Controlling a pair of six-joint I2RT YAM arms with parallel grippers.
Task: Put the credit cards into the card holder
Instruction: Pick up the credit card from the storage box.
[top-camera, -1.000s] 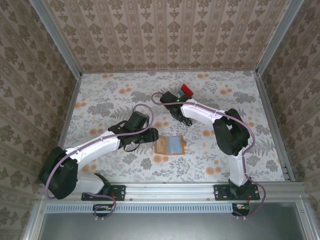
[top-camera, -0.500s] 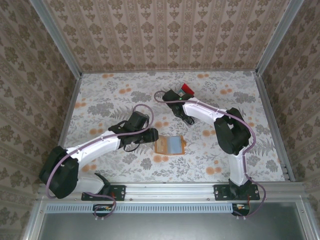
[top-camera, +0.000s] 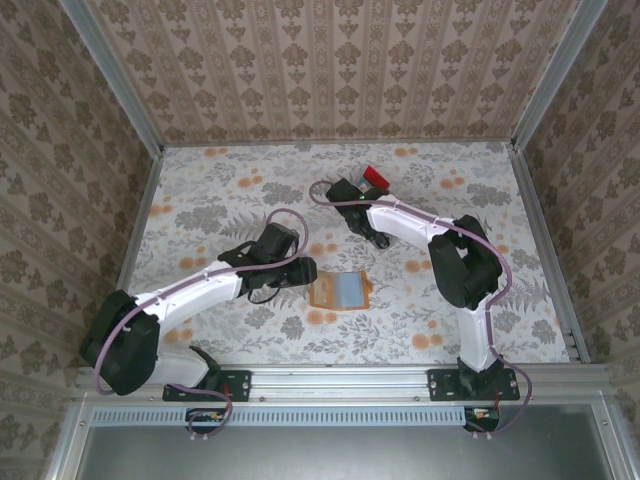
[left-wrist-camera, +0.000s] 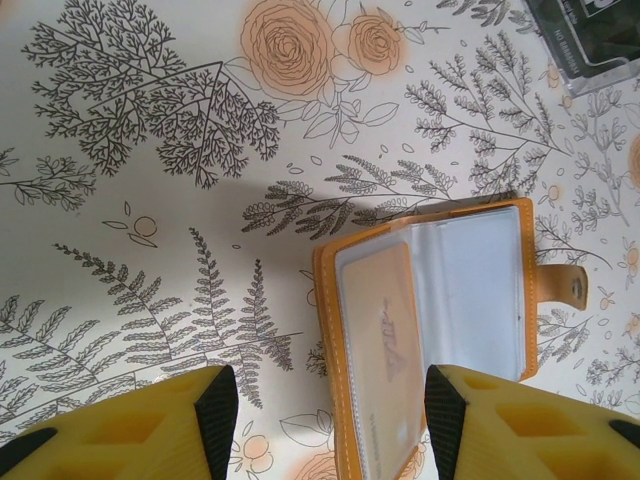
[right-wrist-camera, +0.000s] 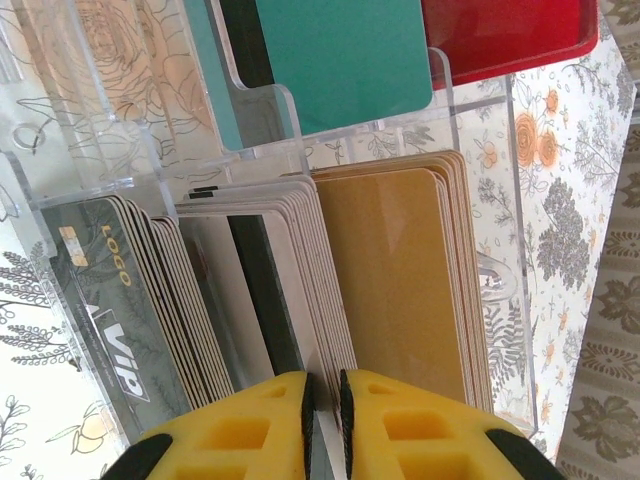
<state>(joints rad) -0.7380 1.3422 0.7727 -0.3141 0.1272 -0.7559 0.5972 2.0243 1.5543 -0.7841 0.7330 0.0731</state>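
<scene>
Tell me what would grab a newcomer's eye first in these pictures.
The orange wallet lies open in the middle of the table, with the left fingers spread wide next to it. At the far side stands a clear rack packed with gold, teal and red cards. There the right fingers sit nearly together at a beige stack.

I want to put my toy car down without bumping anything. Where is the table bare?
The flowered tablecloth is bare at the far left, between the left rail and back wall, and right of the white right arm. Mid-table is crowded: the open orange-tan leather card holder, the clear plastic rack of cards and the left arm.
</scene>
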